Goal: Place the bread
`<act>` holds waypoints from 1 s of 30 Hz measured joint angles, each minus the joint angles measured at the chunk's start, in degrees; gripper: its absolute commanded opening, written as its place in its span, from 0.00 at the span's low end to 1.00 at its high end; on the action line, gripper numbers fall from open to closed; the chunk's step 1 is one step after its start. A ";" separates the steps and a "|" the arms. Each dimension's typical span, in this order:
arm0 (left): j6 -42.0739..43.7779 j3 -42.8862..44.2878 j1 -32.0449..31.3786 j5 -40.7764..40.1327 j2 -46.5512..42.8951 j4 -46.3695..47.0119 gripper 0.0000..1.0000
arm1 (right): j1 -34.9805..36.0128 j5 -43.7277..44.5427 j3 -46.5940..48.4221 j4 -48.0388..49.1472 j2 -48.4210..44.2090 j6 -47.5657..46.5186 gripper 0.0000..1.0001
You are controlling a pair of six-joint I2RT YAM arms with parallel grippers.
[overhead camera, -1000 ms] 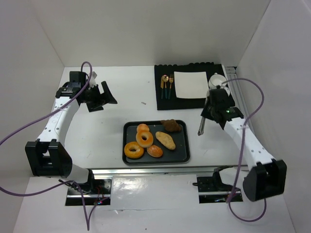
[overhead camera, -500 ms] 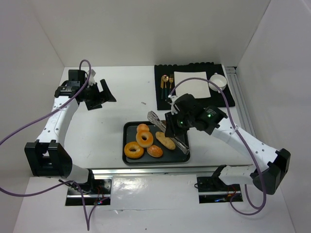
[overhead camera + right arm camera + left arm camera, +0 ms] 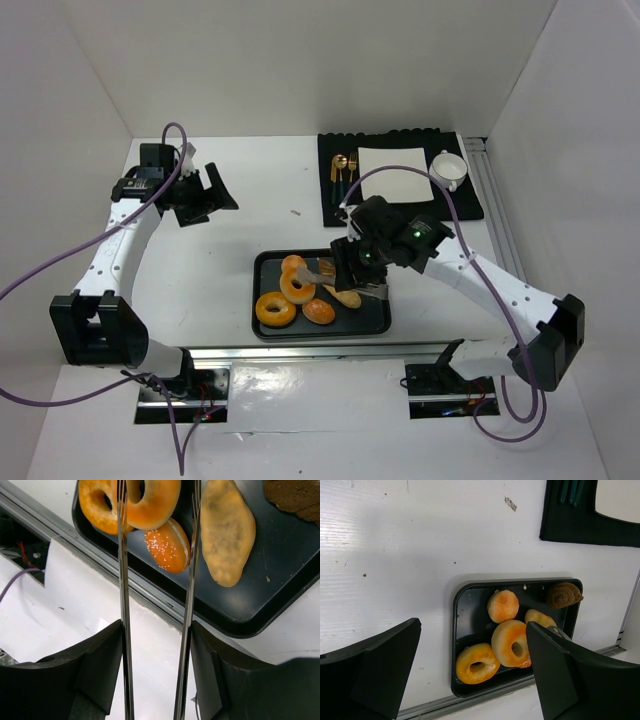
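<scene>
Two golden ring-shaped breads lie on the black tray (image 3: 373, 320): a larger one (image 3: 275, 310) flat at the front left and a smaller one (image 3: 297, 286) leaning on the other buns. My right gripper (image 3: 357, 268) is part open, holding metal tongs (image 3: 322, 271). In the right wrist view the tongs' two arms (image 3: 192, 555) straddle the leaning ring bread (image 3: 152, 502), with the flat ring (image 3: 95, 502) to the left of it. The gripper itself (image 3: 156, 630) shows below them. My left gripper (image 3: 207, 195) is open and empty at the far left. It views both rings (image 3: 477, 663) (image 3: 512, 644) between its fingers (image 3: 475, 680).
The tray also holds a sesame bun (image 3: 168, 545), an oval tan roll (image 3: 227, 530), a round bun (image 3: 502, 606) and a dark brown pastry (image 3: 563, 595). At the back, a black mat (image 3: 400, 205) carries a white plate (image 3: 392, 173), cutlery (image 3: 344, 172) and a cup (image 3: 448, 168).
My right arm swung from the right side of the table to over the tray, bringing the tongs down around the leaning ring bread. The left arm has not moved.
</scene>
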 measured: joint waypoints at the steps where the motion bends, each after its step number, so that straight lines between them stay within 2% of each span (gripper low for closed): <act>1: 0.00 0.00 0.00 -0.13 0.00 -0.02 1.00 | 0.00 0.00 0.00 0.00 0.85 -0.20 0.62; 11: 0.00 0.00 0.00 -0.50 -0.52 -0.09 1.00 | -0.68 -2.01 0.00 0.87 4.76 -2.23 0.62; 16: 0.00 0.00 0.00 -0.81 -0.63 -0.09 1.00 | -1.64 -4.83 0.00 2.03 6.47 -3.45 0.50; 17: 0.00 0.00 0.00 -0.83 -0.63 -0.09 1.00 | -1.75 -5.22 0.00 2.14 6.64 -3.74 0.42; 21: 0.04 0.00 0.00 -0.81 -0.63 -0.09 1.00 | -2.86 -6.03 0.07 2.05 6.88 -4.63 0.27; 25: 0.07 0.00 0.00 -1.05 -0.63 -0.09 1.00 | -5.05 -6.21 2.54 0.48 6.86 -5.62 0.25; 30: 0.07 0.00 0.00 -1.38 -0.63 -0.11 1.00 | -9.22 -3.41 10.01 -1.31 6.84 -7.06 0.25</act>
